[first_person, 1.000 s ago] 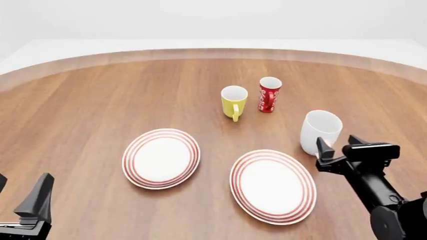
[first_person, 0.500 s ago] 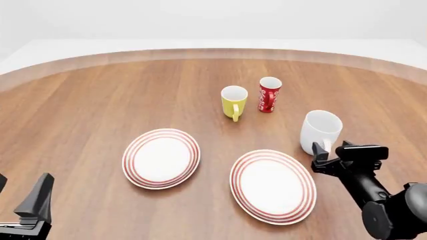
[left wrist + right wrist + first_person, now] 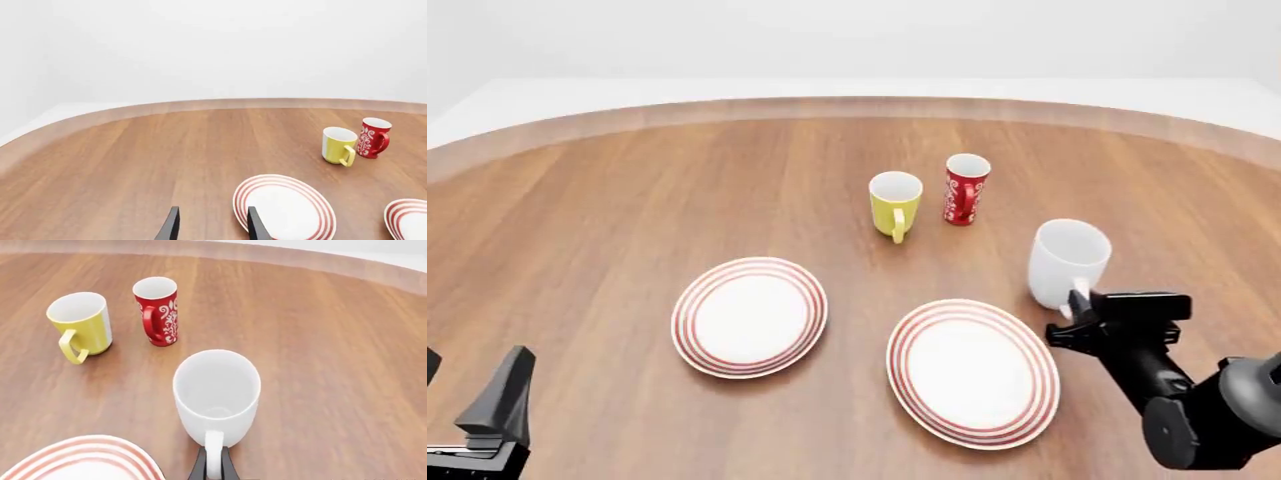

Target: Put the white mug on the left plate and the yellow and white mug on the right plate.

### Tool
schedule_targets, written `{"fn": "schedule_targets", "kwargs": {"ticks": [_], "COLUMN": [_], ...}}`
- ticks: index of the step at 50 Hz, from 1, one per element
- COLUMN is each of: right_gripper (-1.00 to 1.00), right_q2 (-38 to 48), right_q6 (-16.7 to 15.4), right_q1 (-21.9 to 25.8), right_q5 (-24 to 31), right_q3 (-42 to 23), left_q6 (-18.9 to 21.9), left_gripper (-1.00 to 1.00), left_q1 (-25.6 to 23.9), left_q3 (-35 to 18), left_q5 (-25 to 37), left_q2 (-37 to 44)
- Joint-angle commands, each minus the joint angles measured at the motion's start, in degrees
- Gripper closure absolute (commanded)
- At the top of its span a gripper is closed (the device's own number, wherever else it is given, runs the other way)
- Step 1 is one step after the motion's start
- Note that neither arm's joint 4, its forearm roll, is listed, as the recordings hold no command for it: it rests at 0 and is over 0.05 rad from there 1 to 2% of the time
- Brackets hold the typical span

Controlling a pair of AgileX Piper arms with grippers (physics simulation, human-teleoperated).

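A pale, bare room stood behind a broad round wooden table [image 3: 627, 200]. The white mug [image 3: 1068, 262] stood upright at the right of the front frame, mouth up, its long axis vertical, its loop handle pointing toward the near edge and into the right claw [image 3: 1081, 318]. In the right wrist view the two dark fingers [image 3: 197, 469] sat close on either side of that handle, seemingly clamped on it. The yellow and white mug [image 3: 894, 204] stood upright near the centre, handle toward the near edge, beside a red cup [image 3: 966, 188].

Both plates were empty: the left plate [image 3: 689, 300] lower left of centre, the right plate [image 3: 910, 385] just beside the white mug. The left claw [image 3: 210, 227] hung low at the bottom left, fingers apart, holding nothing.

To my eye, a grip on the thin handle alone could let the heavy mug swing or tip on lifting. It also had to cross over the right plate to reach the left one.
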Motion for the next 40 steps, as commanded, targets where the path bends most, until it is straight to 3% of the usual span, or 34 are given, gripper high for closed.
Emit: {"fn": "schedule_targets", "kwargs": {"ticks": [1,40], "right_gripper": [1.00,1.00], "right_q2": [-2.23,-27.89], "right_q6": [0.05,-1.29], "right_q1": [-0.94,2.84], "right_q5": [0.40,12.65], "right_q3": [0.71,5.97], "left_q6": [0.00,0.00], "left_gripper": [-1.00,-1.00], "left_q1": [0.00,0.00], "left_q3": [0.00,0.00], "left_q5": [0.00,0.00], "left_q2": [0.00,0.00]}}
